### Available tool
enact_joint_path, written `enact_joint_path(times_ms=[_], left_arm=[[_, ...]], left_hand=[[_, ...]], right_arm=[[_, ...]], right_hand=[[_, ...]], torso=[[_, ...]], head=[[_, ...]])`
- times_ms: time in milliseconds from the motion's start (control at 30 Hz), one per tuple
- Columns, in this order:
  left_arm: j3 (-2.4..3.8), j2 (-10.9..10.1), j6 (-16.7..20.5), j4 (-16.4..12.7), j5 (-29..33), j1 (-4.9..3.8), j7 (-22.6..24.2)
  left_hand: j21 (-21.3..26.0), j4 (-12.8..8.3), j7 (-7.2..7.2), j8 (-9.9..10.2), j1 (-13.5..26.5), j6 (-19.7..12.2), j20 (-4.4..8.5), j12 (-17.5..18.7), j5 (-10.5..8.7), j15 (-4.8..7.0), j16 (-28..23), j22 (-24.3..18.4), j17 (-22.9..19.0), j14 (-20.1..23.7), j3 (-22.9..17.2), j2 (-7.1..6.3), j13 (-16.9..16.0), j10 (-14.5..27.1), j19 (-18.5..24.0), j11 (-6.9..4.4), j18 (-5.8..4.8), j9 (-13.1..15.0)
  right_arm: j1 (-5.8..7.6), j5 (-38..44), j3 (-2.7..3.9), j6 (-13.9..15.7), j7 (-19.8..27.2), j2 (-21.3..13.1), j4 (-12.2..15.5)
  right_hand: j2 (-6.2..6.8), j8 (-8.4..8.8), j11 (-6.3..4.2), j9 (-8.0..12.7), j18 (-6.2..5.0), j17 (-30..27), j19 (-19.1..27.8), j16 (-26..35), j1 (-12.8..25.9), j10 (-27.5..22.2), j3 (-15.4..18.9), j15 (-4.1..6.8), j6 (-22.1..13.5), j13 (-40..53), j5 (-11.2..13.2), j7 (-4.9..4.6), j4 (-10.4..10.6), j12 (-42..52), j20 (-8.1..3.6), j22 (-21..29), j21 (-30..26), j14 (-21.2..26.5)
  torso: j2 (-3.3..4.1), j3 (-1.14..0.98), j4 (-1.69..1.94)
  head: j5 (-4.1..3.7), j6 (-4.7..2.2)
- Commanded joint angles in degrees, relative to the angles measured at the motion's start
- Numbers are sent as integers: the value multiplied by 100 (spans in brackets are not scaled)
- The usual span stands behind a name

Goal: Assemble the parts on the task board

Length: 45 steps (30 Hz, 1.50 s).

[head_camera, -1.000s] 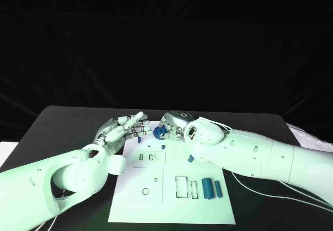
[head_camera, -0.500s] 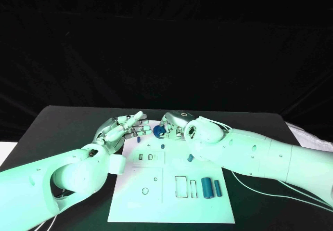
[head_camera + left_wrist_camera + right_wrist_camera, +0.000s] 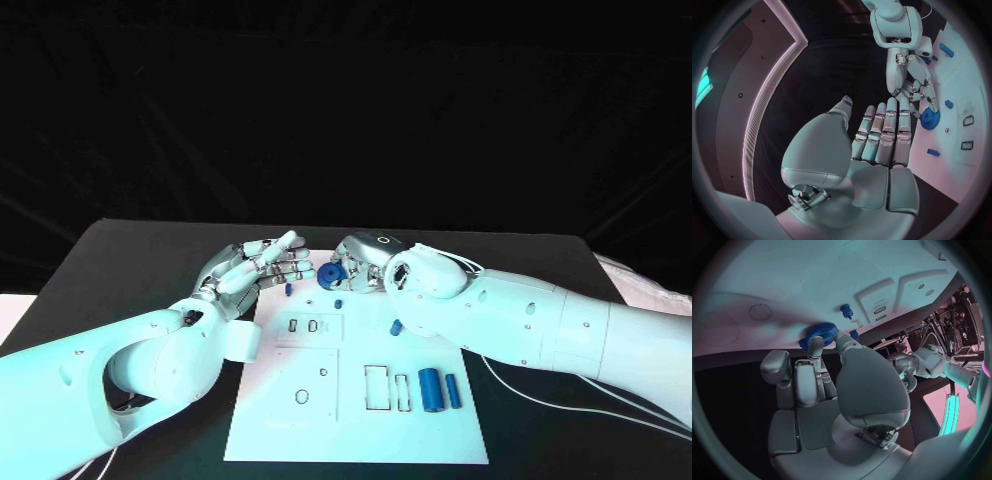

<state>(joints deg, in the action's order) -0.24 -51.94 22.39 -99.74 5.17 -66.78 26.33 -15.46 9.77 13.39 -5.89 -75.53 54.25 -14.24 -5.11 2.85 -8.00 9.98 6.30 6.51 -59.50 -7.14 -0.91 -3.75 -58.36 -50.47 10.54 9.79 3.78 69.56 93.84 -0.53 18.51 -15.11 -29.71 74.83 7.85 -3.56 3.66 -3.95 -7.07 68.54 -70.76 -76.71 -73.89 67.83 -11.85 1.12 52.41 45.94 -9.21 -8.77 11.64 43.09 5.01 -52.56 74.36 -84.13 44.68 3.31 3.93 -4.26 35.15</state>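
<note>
The white task board (image 3: 361,400) lies mid-table. My right hand (image 3: 369,260) pinches a blue gear (image 3: 332,276) between thumb and a finger, over the board's far end; the gear (image 3: 820,334) also shows in the right wrist view, close to the board (image 3: 786,285). My left hand (image 3: 260,265) hovers just left of it, fingers straight and apart, holding nothing. In the left wrist view the left hand (image 3: 879,145) faces the right hand (image 3: 907,82) and the gear (image 3: 929,119). Small blue pegs (image 3: 287,290) (image 3: 338,304) (image 3: 397,327) sit near the gear.
Two blue cylinders (image 3: 430,388) (image 3: 453,391) lie side by side on the board's right part, beside empty rectangular slots (image 3: 376,388). Small slots (image 3: 304,326) and a round hole (image 3: 302,397) mark the board's left part. Black table (image 3: 130,270) surrounds the board.
The right hand with the gear has shifted slightly, and a small blue peg still shows just below the gear. The left hand has barely moved.
</note>
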Motion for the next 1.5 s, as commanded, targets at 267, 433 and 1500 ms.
enact_joint_path(times_ms=[267, 433, 1500], left_arm=[[4, -33, -88, -31, 14, -6, 59], [4, -29, -91, -34, 14, -6, 58], [4, -28, -84, -16, 14, -5, 47]], left_hand=[[40, -32, -6, 42, -5, 25, -13, 20, 22, -4, -20, -12, 10, -36, 7, 44, 0, -31, -37, -12, 72, -6], [40, -32, -6, 42, -5, 25, -13, 20, 22, -4, -20, -12, 10, -36, 7, 44, 0, -31, -37, -12, 72, -6], [44, -40, -7, 49, -7, 26, -13, 28, 22, -5, -27, -16, 11, -35, 8, 48, 0, -30, -38, -12, 72, -6]], right_arm=[[16, -346, 11, 283, 393, -398, 395], [23, -428, 14, 48, 450, -386, 409], [14, -898, 31, 934, 1238, -535, 377]], right_hand=[[-159, -75, -55, -26, 17, 79, -82, -28, -118, 139, 30, 14, 228, 209, -160, 46, -28, 250, -4, -135, 55, -235], [-181, -67, -57, -23, 31, 134, -121, -67, -136, 224, 27, 19, 237, 357, -175, 48, -39, 411, -10, -206, 89, -247], [-239, -61, -29, -8, 35, 152, -123, -92, -372, 254, -20, -6, 94, 517, -288, 6, -242, 563, 11, -237, 126, -245]], torso=[[-1, -13, -41], [4, -8, -26], [-6, -8, -41]], head=[[16, -28], [-10, -38], [55, 3]])
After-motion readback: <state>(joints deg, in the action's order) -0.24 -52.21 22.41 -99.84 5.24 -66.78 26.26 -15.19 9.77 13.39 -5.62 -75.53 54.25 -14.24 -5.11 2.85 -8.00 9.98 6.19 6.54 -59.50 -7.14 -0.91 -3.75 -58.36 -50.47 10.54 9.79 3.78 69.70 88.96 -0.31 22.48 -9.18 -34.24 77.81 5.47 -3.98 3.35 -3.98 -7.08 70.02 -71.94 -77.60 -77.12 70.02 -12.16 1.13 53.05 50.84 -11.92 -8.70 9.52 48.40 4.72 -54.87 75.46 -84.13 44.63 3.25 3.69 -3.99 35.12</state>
